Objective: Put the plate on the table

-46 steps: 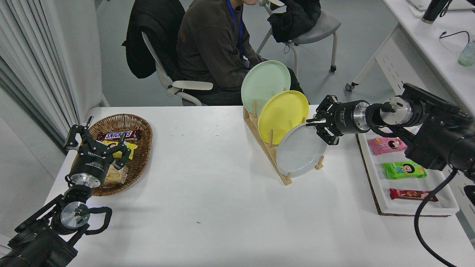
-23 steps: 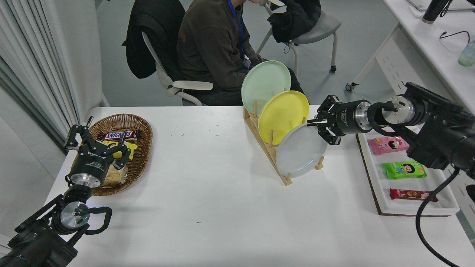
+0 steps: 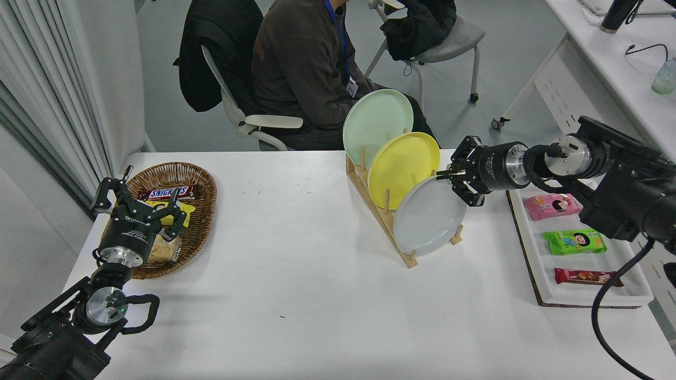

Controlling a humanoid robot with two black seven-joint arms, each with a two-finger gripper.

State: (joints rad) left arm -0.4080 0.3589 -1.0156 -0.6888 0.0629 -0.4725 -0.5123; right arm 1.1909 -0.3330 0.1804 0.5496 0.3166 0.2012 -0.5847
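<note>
The table [image 3: 317,295] holds a wooden rack [image 3: 380,216] with 3 upright plates. The light grey plate [image 3: 429,216] stands in the nearest slot, not yet lifted. The right gripper [image 3: 453,178] sits at its upper rim, fingers apparently pinched on it. The left gripper [image 3: 138,203], fingers spread, is parked lower left.

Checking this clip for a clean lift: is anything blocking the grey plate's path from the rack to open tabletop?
Nothing visible blocks it. The right gripper is at the grey plate's upper rim; it stands frontmost in the wooden rack, with bare table in front.
</note>
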